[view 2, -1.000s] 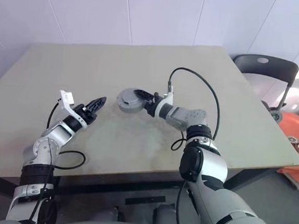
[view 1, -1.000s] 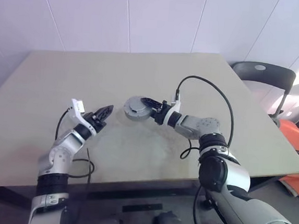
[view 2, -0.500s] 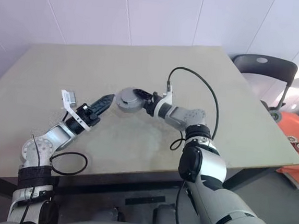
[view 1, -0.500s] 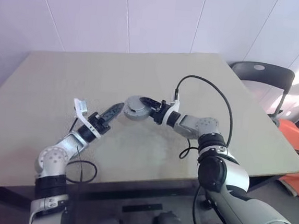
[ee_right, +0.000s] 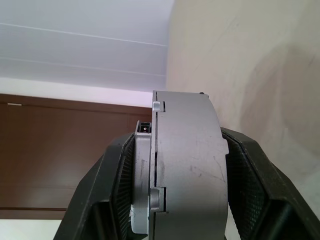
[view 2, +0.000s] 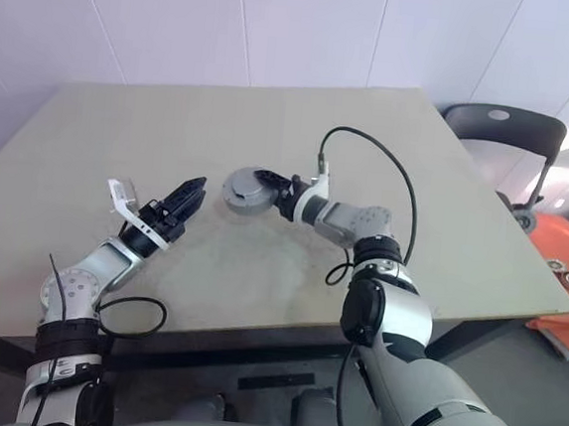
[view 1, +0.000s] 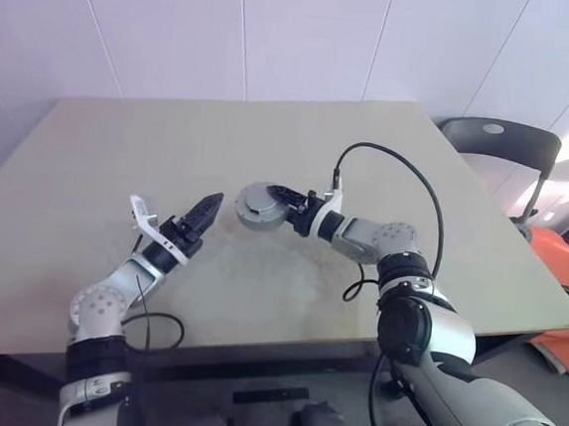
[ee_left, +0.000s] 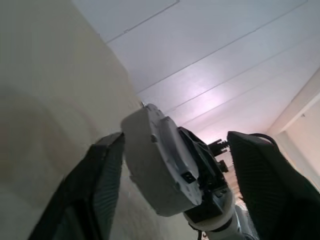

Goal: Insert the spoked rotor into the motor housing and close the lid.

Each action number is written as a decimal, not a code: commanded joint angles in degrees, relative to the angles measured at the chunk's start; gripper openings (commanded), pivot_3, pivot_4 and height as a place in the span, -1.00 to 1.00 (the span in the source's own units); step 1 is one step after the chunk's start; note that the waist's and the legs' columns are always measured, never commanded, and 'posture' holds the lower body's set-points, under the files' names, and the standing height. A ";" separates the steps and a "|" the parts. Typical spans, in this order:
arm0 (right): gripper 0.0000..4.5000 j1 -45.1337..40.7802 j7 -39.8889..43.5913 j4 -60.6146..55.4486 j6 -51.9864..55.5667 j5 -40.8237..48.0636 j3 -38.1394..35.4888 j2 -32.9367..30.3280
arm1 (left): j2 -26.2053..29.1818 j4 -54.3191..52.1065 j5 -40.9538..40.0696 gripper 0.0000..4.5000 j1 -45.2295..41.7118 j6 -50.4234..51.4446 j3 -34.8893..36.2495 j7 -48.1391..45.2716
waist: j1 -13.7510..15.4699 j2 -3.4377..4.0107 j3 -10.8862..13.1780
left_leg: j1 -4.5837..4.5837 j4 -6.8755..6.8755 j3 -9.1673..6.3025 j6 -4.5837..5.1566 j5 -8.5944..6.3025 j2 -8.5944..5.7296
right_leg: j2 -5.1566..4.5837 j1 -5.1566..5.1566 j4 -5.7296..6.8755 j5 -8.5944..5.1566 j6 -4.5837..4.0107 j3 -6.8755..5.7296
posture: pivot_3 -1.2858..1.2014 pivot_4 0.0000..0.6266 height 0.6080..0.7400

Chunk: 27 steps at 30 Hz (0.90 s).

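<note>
Motor housing clamped in right gripper.

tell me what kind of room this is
Probably a plain lab or test room, not a home: a bare beige table against white panelled walls, a dark chair beside it, and a grey round motor assembly as the sole workpiece.

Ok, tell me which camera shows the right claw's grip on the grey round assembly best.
The right wrist view: the grey round assembly sits edge-on between both fingers, pressed at each face. The eye views show the right claw at its rim, small. The left wrist view shows its face beyond the open left claw.
</note>
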 commanded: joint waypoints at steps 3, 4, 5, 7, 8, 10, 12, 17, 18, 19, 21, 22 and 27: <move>-0.02 -2.66 1.35 -2.81 -0.26 1.65 -0.20 -0.03 | 0.78 -0.62 -1.96 0.99 -0.81 1.23 0.40 -0.09 | 0.00 0.00 0.00 | 0.00 0.01 0.00 0.00 0.00 0.00 | 0.00 0.00 0.00 0.00 0.00 0.01 | 0.03 -1.00 1.00; -0.02 -2.64 1.36 -2.77 -0.37 1.60 -0.12 0.03 | 0.65 -0.44 -1.89 0.99 -0.67 1.57 0.03 -0.31 | 0.00 0.00 0.00 | 0.00 0.02 0.00 0.00 0.00 0.00 | 0.00 0.01 0.00 0.00 0.00 0.01 | 0.03 -1.00 1.00; -0.02 -2.63 1.40 -2.73 -0.45 1.56 -0.04 0.06 | 0.31 -0.08 -1.85 0.99 -0.69 1.69 -0.12 -0.24 | 0.00 0.00 0.00 | 0.00 0.02 0.00 0.00 0.00 0.00 | -0.01 0.01 0.00 0.00 0.00 0.00 | 0.03 -1.00 1.00; -0.02 -2.59 1.23 -2.62 -0.64 1.46 0.06 0.03 | -0.43 1.21 -1.13 0.99 -1.11 1.58 -0.76 -0.36 | 0.01 0.00 0.00 | 0.00 0.03 0.00 0.00 0.00 0.00 | -0.01 0.01 0.00 0.00 0.00 0.00 | 0.03 -1.00 1.00; -0.02 -2.58 1.18 -2.58 -0.71 1.42 0.11 0.02 | -0.90 2.14 -0.83 0.99 -1.52 1.53 -1.07 -0.25 | 0.01 0.00 0.00 | 0.00 0.03 0.00 -0.01 0.00 0.00 | -0.01 0.02 0.01 0.00 0.00 0.00 | 0.03 -1.00 1.00; -0.02 -2.57 1.12 -2.63 -0.65 1.42 0.18 -0.01 | -1.69 4.04 0.15 0.99 -2.29 1.60 -2.20 -0.40 | 0.05 -0.01 -0.01 | 0.01 0.05 -0.01 -0.01 0.00 -0.01 | -0.01 0.03 0.02 0.00 0.00 0.00 | 0.03 -1.00 1.00; -0.02 -2.55 1.11 -2.73 -0.48 1.41 0.27 -0.05 | -2.49 6.61 1.69 0.99 -3.44 1.54 -3.77 -1.15 | 0.10 -0.01 -0.01 | 0.00 0.07 -0.01 -0.01 0.00 -0.03 | -0.01 0.04 0.02 0.01 0.01 0.00 | 0.03 -1.00 1.00; -0.02 -2.75 0.38 -3.02 0.16 1.10 0.68 -0.08 | -3.13 11.49 4.56 0.99 -6.55 -0.87 -4.72 -4.48 | -0.07 -0.01 -0.01 | 0.01 0.12 -0.01 -0.01 0.01 -0.07 | 0.00 0.06 0.04 0.03 0.04 -0.01 | 0.03 -1.00 1.00; -0.02 -2.68 -0.12 -2.76 -0.08 0.99 0.56 -0.12 | -3.23 11.55 4.84 0.99 -6.92 -0.92 -4.99 -5.30 | -0.07 -0.01 -0.01 | 0.02 0.11 0.00 -0.01 0.01 -0.07 | 0.02 0.06 0.04 0.03 0.04 0.00 | 0.03 -1.00 1.00; -0.02 -2.61 -0.36 -2.65 -0.27 0.95 0.48 -0.17 | -3.33 11.61 5.12 0.99 -7.18 -0.97 -5.17 -5.84 | -0.05 -0.01 -0.01 | 0.02 0.11 0.00 -0.02 0.01 -0.06 | 0.02 0.06 0.05 0.03 0.04 0.01 | 0.03 -1.00 1.00; -0.02 -2.52 -0.20 -2.97 -0.15 1.09 0.42 -0.30 | -3.52 12.24 5.80 0.99 -7.78 -1.42 -5.11 -6.26 | -0.03 -0.01 -0.01 | 0.02 0.11 -0.01 -0.02 0.02 -0.06 | 0.03 0.06 0.06 0.03 0.04 0.01 | 0.03 -1.00 1.00; -0.02 -2.50 -0.10 -3.11 -0.06 1.10 0.42 -0.42 | -3.73 12.72 6.02 0.99 -8.16 -1.83 -4.77 -6.19 | -0.02 -0.01 -0.01 | 0.02 0.11 -0.01 -0.03 0.02 -0.06 | 0.03 0.06 0.06 0.03 0.04 0.01 | 0.03 -1.00 1.00; -0.02 -2.52 -0.07 -3.27 -0.20 1.08 0.34 -0.72 | -4.11 14.01 6.18 0.99 -8.97 -1.93 -4.19 -6.56 | 0.01 -0.01 -0.01 | 0.02 0.14 0.00 -0.03 0.02 -0.06 | 0.01 0.06 0.06 0.03 0.05 0.02 | 0.03 -1.00 1.00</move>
